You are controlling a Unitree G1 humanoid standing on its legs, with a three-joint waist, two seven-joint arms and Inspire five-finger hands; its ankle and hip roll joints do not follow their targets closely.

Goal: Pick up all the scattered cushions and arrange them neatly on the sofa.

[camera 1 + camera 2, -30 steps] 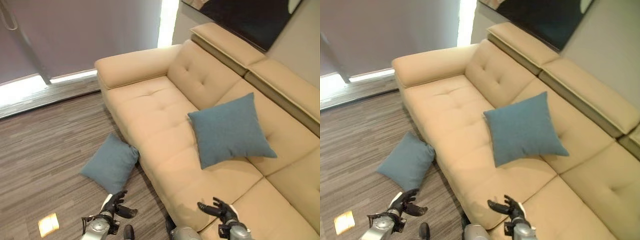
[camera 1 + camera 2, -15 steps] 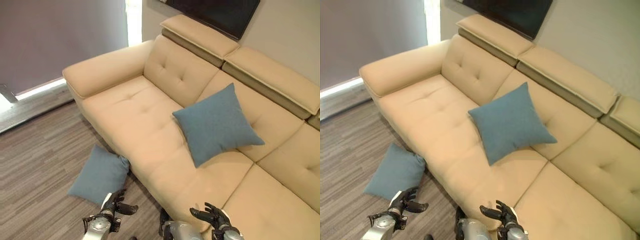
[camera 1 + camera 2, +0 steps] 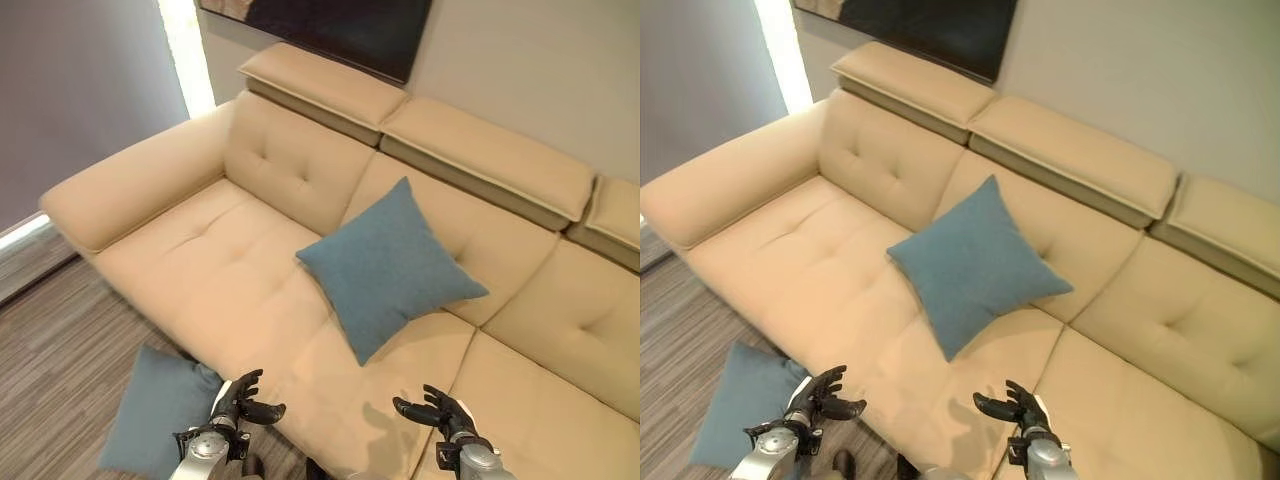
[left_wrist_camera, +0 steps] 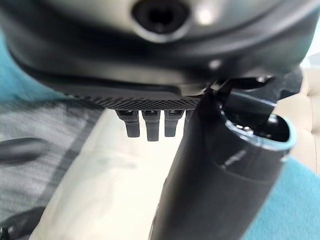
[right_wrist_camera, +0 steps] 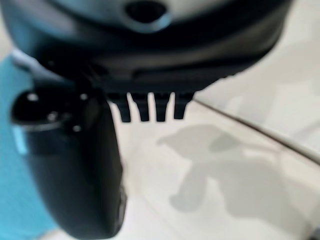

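Wood floor [image 3: 50,320] is seen beside a long tan sofa [image 3: 200,260]. One blue cushion [image 3: 388,265] is leaned on the sofa's back. Another blue cushion [image 3: 150,410] is left on the floor against the sofa's front. Both hands, left hand [image 3: 240,398] and right hand [image 3: 440,412], are held spread and empty at the sofa's front edge.

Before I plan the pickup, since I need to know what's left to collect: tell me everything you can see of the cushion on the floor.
The floor cushion is a square, blue-teal pillow of woven-looking fabric, plump and soft. It lies on the grey wood-look floor with one corner against the front base of the beige sofa, below the seat nearest the armrest. The left hand, fingers relaxed and holding nothing, hovers in front of that corner and hides part of it. Nothing rests on it.
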